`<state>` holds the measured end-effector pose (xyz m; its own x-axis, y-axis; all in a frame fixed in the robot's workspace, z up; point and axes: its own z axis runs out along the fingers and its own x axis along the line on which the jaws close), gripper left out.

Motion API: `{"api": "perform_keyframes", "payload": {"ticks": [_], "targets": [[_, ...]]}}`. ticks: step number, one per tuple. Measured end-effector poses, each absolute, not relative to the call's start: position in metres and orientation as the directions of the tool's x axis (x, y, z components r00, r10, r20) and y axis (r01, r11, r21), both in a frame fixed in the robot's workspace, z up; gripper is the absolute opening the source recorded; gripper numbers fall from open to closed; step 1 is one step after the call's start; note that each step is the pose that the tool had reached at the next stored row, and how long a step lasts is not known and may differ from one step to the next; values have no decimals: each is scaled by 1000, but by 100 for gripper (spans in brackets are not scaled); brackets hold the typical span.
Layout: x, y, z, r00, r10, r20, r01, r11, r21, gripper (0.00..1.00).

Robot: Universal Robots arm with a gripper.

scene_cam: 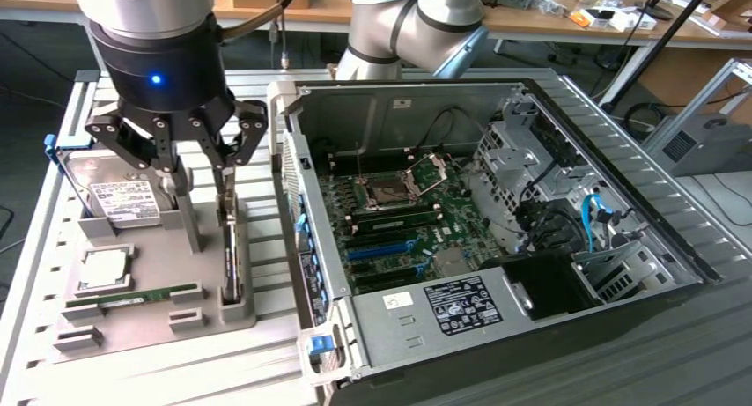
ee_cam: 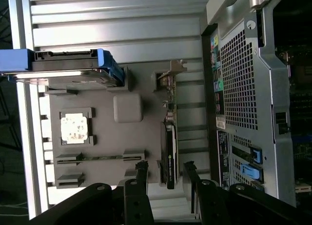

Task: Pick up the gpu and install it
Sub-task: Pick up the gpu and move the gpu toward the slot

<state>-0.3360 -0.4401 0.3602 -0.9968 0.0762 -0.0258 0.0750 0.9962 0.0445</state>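
A robot lab: an open computer case [scene_cam: 376, 115] beside the end effector [scene_cam: 210, 221], messy counters [scene_cam: 541, 25] (wooden ones) behind it.

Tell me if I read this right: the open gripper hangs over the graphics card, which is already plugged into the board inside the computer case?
Not quite. The gpu is not inside the computer case; it stands on edge in the grey holder tray beside it, as the exterior view shows. The open gripper does hang over it.
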Motion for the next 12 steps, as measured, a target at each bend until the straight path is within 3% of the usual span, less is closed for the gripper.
{"api": "perform_keyframes", "payload": {"ticks": [12], "targets": [[-329, -440, 358, -997, 76, -26, 75, 996, 45, 42]]}}
